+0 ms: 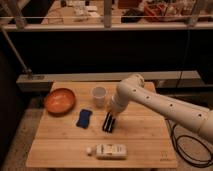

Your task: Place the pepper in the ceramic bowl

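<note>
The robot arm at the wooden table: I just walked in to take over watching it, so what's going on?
The arm reaches in from the right; its end effector is shut, raised above the far end of the black-and-white striped bar, beside the white cup. The ceramic bowl sits at the left, nothing visible inside. I cannot make out the pepper, so whether it is held is unclear.
</note>
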Tool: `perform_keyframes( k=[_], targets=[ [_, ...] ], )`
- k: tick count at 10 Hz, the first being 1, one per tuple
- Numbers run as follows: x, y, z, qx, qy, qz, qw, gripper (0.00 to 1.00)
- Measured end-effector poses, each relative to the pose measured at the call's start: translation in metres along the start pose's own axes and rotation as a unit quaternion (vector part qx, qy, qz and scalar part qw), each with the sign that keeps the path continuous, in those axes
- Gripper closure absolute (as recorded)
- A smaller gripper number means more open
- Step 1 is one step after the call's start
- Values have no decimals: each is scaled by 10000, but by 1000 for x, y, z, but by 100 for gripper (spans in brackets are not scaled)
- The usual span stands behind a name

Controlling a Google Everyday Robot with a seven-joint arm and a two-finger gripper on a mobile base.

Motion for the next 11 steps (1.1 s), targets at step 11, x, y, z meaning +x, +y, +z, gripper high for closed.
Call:
perform_keyframes(
  k=[11],
  targets=[
    [-41,-86,0,90,151,-664,9976,95]
  ],
)
